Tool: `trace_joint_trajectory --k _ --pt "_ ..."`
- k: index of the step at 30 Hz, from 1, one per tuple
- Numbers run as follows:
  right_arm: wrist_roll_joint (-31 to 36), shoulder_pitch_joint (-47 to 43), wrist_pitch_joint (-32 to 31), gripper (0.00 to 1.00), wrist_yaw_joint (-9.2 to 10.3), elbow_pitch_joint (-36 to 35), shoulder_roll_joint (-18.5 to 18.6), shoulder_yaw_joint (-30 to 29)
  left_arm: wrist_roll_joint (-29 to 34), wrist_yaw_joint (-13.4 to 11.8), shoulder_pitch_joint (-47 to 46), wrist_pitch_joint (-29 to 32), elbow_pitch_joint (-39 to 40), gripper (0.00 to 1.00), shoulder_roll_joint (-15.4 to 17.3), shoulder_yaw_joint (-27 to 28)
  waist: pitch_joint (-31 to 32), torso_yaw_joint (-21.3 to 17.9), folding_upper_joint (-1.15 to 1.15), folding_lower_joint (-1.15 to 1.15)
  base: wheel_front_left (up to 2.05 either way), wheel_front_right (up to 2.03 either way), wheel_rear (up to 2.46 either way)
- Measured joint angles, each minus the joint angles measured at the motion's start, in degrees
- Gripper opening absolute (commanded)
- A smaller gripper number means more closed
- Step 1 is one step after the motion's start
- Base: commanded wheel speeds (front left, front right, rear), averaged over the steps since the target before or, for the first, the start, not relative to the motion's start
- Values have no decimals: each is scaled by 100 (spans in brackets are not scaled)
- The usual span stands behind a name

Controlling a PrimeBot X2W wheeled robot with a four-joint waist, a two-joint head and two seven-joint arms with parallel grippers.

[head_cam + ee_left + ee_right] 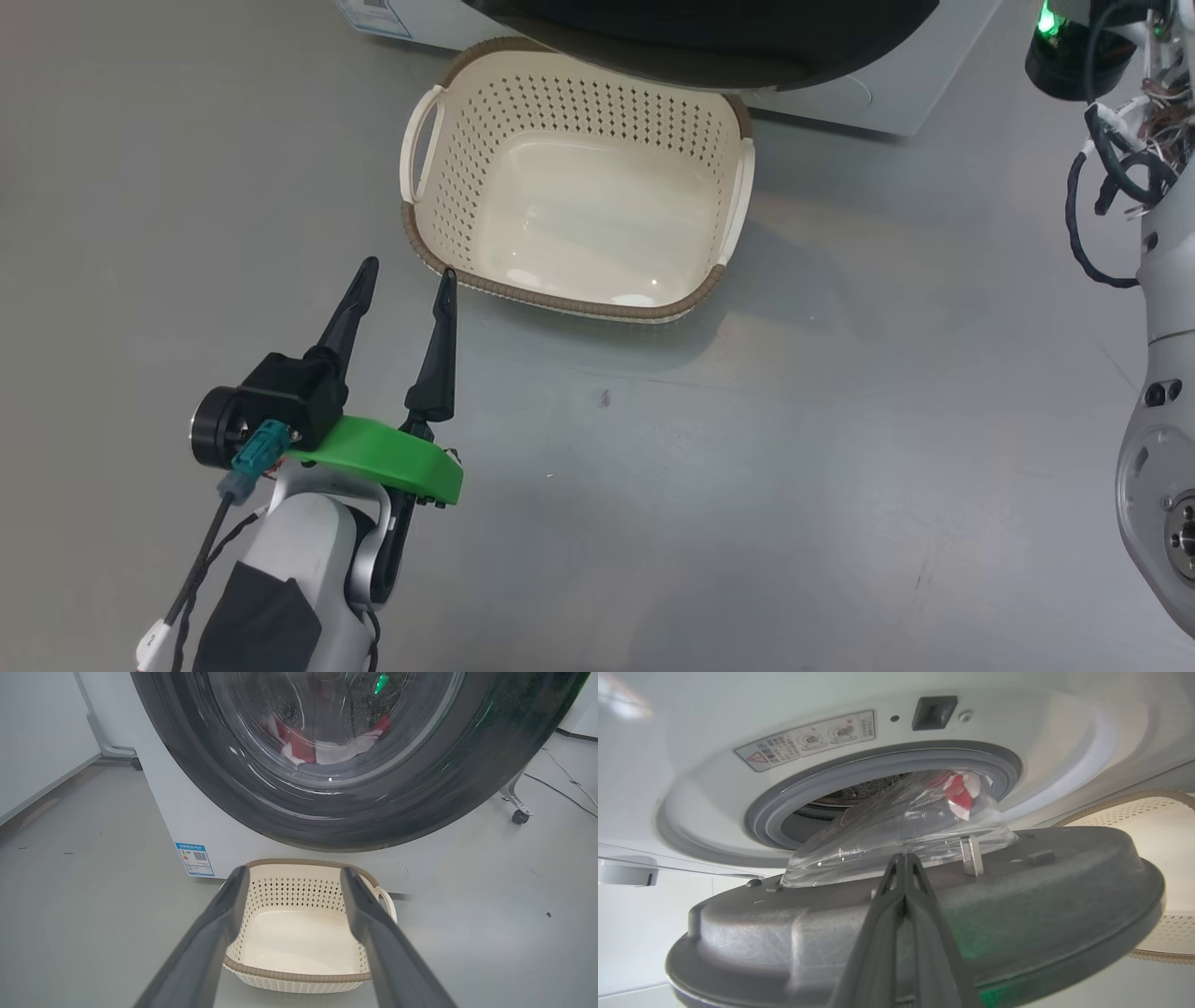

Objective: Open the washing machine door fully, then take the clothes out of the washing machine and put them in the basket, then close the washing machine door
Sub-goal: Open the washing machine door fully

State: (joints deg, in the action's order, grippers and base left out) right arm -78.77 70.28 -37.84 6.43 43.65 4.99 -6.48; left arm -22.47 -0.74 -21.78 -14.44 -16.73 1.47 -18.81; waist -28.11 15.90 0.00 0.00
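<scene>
The cream basket point(560, 301) stands empty on the grey floor just in front of the washing machine point(187, 821). The washing machine door point(1017, 896) stands partly open, its black rim point(700, 47) hanging over the basket's far edge. Red and white clothes point(327, 749) lie in the drum, seen through the glass bowl, and they also show in the right wrist view point(959, 794). My left gripper point(411, 268) is open near the basket's near-left corner, holding nothing. My right gripper point(903, 856) is shut, its tips against the door's grey inner face by the glass bowl.
My right forearm point(1158, 373) with loose cables runs up the right edge. A blue label point(196, 858) marks the washer's lower front. A wheeled frame leg point(516, 812) and floor cables lie right of the washer, another frame leg point(107, 746) to its left.
</scene>
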Motion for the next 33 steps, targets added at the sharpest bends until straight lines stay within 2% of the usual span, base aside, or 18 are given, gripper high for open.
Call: trace_joint_trajectory --k 16,30,33 --pt "-342 -443 -247 0 -132 241 -23 434 100 0 164 0 -112 100 1 -13 382 -92 0 0 0 0 0" --pt "-380 -508 -181 0 -127 252 -54 624 100 -2 247 0 -100 100 2 -10 495 -117 0 0 0 0 0" --pt "-274 -549 -20 0 -281 242 -63 625 104 -2 249 0 -103 100 2 -8 531 -122 0 0 0 0 0"
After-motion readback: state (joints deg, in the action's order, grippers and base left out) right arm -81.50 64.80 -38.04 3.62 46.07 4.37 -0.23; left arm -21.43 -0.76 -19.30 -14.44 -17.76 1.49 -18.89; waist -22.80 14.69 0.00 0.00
